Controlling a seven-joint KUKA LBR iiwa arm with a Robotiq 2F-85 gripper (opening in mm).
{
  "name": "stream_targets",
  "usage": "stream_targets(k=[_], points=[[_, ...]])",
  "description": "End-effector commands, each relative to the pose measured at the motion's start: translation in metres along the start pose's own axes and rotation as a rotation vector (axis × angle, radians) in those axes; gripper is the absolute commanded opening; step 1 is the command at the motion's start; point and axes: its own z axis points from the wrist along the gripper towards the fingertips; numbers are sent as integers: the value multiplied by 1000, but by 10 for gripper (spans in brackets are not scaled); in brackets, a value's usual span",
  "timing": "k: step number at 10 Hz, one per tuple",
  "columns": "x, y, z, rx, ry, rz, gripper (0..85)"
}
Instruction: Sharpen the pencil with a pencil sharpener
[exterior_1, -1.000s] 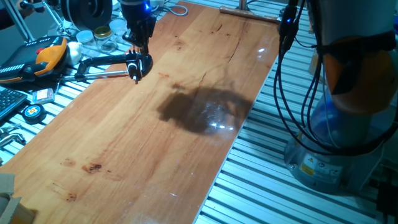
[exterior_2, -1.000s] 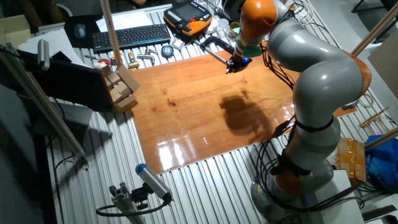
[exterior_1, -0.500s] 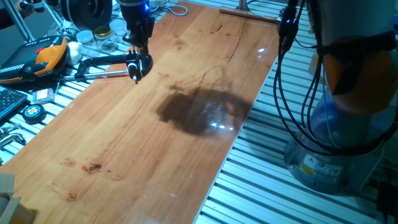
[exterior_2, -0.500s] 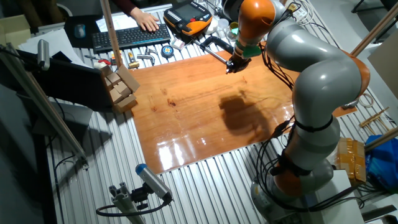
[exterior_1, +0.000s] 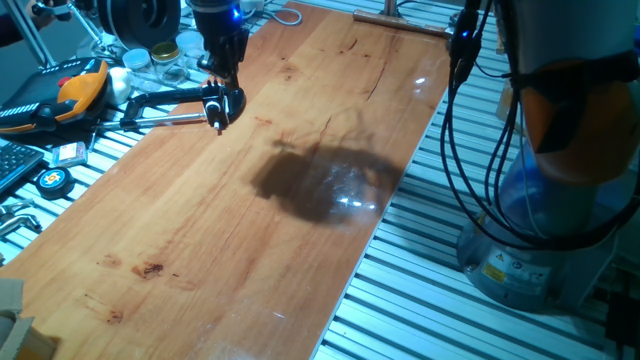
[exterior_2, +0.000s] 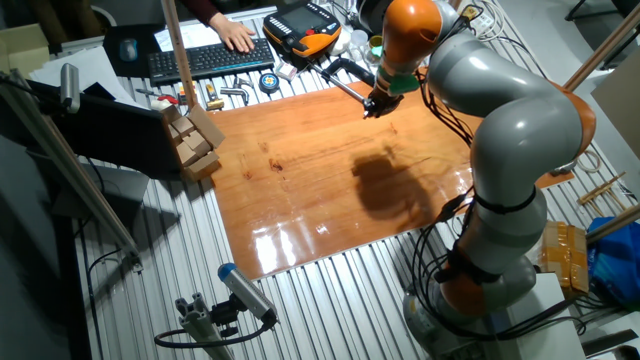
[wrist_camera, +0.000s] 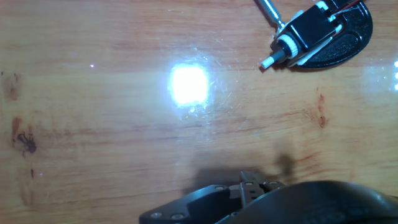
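I've got the gripper (exterior_1: 221, 80) hanging over the far edge of the wooden board (exterior_1: 300, 200), its jaws shut, the pencil sharpener (exterior_1: 222, 103) sitting just beneath on its clamp arm (exterior_1: 160, 98), no pencil visible, so I reckon sharpening's still undone.

The wooden bench (exterior_1: 250, 230) carries a dark shadow and bright glare spots. Beyond its far edge lie an orange-and-black tool (exterior_1: 75, 88), a large black spool (exterior_1: 140, 18), small jars (exterior_1: 160, 55) and a tape measure (exterior_1: 50, 181). A person's hand (exterior_2: 237, 37) rests on a black keyboard (exterior_2: 205, 58). Wooden blocks (exterior_2: 195, 140) sit beside the bench.
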Motion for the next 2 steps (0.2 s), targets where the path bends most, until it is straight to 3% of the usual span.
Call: stream_targets(k=[1,2], points=[[2,2,1,-2,0,2,0],[3,2,2,-5,2,2,0]])
